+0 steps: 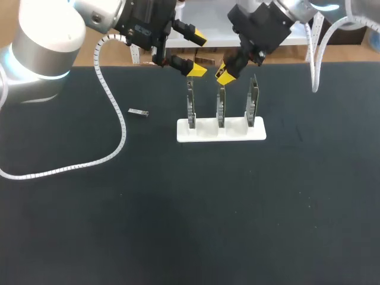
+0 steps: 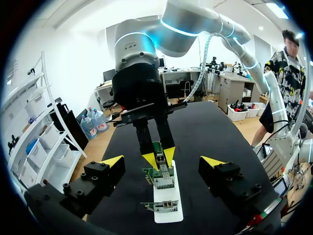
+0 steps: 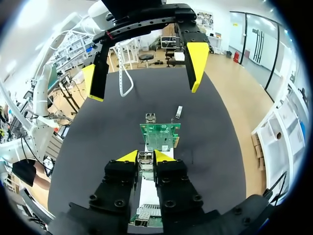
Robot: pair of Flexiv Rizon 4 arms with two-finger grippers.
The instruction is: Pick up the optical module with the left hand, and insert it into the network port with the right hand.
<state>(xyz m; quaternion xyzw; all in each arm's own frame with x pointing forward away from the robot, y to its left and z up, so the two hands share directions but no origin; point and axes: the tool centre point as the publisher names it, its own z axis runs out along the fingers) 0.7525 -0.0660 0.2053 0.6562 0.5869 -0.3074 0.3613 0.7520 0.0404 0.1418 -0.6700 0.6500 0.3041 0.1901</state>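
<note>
While a white spiral-wrapped cable point(image 1: 123, 132) loops over the left of the black table point(image 1: 196, 225), a single optical module point(image 1: 138, 112) lies flat just to its right, well apart from both grippers. Its long axis runs nearly side to side across the head view, the right end tipped slightly toward the camera; which end is its front I cannot tell.

Next comes one white base point(image 1: 205, 132) carrying three green cards, all upright in a row: the left network card point(image 1: 191, 107), the middle network card point(image 1: 221, 110) and the right network card point(image 1: 253, 101).

The left gripper point(image 1: 198, 54) hangs above and behind the left network card, its two fingers spread wide apart. The right gripper point(image 1: 225, 74) sits at the top of the middle network card. In its wrist view the two yellow tips are drawn close and press the metal port point(image 3: 145, 157) on that card from both sides. The left network card stands between this gripper and the optical module.
</note>
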